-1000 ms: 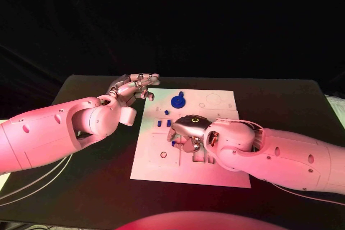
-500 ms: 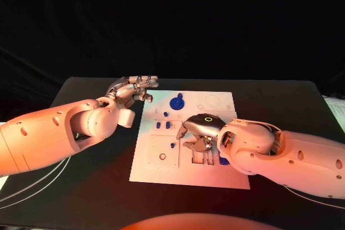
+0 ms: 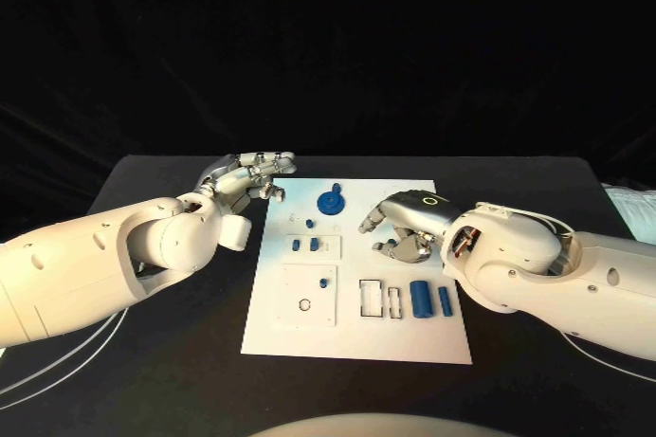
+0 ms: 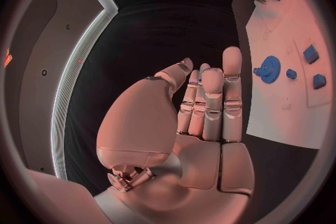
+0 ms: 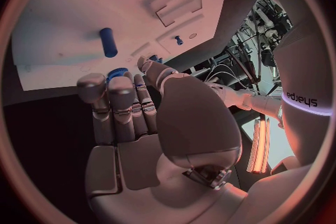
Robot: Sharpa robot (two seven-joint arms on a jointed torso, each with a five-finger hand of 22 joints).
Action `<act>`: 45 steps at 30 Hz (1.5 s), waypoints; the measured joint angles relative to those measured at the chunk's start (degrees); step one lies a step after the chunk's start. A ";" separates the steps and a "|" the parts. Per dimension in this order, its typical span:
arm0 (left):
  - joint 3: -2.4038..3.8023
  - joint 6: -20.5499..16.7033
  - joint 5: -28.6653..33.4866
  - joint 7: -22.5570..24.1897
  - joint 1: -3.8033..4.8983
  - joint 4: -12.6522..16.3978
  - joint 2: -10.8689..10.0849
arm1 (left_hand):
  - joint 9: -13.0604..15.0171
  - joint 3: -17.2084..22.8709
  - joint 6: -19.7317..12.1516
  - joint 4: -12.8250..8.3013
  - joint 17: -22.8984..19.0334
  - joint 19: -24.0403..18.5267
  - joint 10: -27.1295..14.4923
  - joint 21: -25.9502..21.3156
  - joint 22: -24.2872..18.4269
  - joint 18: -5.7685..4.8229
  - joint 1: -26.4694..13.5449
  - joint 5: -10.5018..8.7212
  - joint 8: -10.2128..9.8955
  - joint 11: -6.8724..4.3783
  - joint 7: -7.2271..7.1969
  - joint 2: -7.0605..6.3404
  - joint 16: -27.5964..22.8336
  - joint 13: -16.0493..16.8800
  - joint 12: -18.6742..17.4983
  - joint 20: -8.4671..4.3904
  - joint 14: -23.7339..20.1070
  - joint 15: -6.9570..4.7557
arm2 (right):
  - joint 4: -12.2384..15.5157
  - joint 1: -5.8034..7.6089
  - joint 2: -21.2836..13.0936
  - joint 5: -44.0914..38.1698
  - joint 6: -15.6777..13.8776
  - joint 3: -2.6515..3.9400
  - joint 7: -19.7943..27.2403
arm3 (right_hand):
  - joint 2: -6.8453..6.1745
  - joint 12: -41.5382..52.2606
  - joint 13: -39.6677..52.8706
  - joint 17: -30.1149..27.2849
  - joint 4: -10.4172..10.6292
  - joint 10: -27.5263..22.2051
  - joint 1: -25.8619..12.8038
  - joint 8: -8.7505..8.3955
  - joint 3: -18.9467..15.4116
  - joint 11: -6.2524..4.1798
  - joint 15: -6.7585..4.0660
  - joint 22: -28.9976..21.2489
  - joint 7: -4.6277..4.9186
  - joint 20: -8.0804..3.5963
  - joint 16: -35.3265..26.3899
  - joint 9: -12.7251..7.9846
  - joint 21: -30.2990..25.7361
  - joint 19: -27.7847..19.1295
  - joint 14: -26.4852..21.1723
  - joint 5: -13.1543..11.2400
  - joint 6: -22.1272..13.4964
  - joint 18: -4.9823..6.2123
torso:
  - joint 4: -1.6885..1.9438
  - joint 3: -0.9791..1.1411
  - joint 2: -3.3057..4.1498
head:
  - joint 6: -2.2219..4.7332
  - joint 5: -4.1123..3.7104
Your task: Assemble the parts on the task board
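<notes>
My right hand (image 3: 405,230) hung empty, fingers loosely curled, mid-frame over the board (image 3: 358,337); two blue cylinders (image 3: 421,300) lay just below it, long axes running up-down.

task board (image 3: 308,337): white, with thin dark outlines of recesses drawn across the middle of the frame
gear-shaped part (image 3: 331,203): deep blue, upper middle of the board
two long parts (image 3: 421,300): blue, side by side at lower right of the board
small parts (image 3: 299,243): blue, left of the board's centre
desk (image 3: 151,361): black, plain
left hand (image 3: 250,174): silver with darker lines between segments, upper left of the board
right hand (image 3: 401,230): silver, a thin yellow-green ring on its back, centre right
arms (image 3: 96,266): white, glossy
backdrop (image 3: 328,58): black
</notes>
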 measured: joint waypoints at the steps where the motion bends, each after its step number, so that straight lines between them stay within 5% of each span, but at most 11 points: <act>1: 0.00 0.02 0.00 -0.01 0.00 -0.01 0.00 | 0.00 0.00 0.00 0.00 0.00 0.00 0.00 0.00 0.00 0.00 0.00 0.00 0.00 0.00 0.00 0.00 0.00 0.00 0.00 0.00 0.00 0.00 | -0.03 0.06 -0.27 -0.02 0.02 0.00 -0.17 | 0.00 0.06 0.01 0.00 0.00 0.26 0.00 0.00 0.00 -0.14 0.00 0.00 0.00 0.00 0.00 0.03 0.00 0.00 0.00 0.00 0.00 0.00 | 0.02 0.00 0.01 | 0.01 -0.01; 20: 0.00 0.44 -0.46 -0.06 -0.37 -0.18 0.07 | -0.01 -0.16 0.00 -0.16 0.01 0.00 0.00 0.00 0.01 -0.11 0.00 0.00 0.00 0.00 0.00 0.00 0.00 0.00 0.00 0.00 0.00 0.00 | -1.37 0.43 -1.18 -4.56 4.10 0.19 -3.56 | -0.29 0.80 -0.04 -0.47 0.33 1.19 -0.32 0.00 -1.09 -1.07 -0.94 -0.30 -0.91 -0.52 -0.34 0.09 -0.67 0.52 0.11 -0.60 0.92 0.00 | 0.07 0.02 -0.01 | -0.04 -0.10; 45: 0.00 0.72 -0.64 -0.08 -0.51 -0.49 0.05 | -0.04 -0.15 0.00 -0.16 0.02 0.00 0.00 0.01 0.01 -0.13 0.00 0.00 0.00 0.00 0.00 0.00 0.00 -0.01 0.00 0.00 0.00 0.00 | -1.25 0.20 -1.00 -2.59 8.88 0.01 -2.77 | -0.29 1.76 -0.03 -0.28 0.82 3.82 -0.31 0.00 -0.92 -1.46 -1.15 0.33 -0.47 -1.13 -0.58 0.22 -0.67 1.14 0.32 -0.59 2.33 0.00 | 0.06 0.01 0.02 | -0.34 -0.13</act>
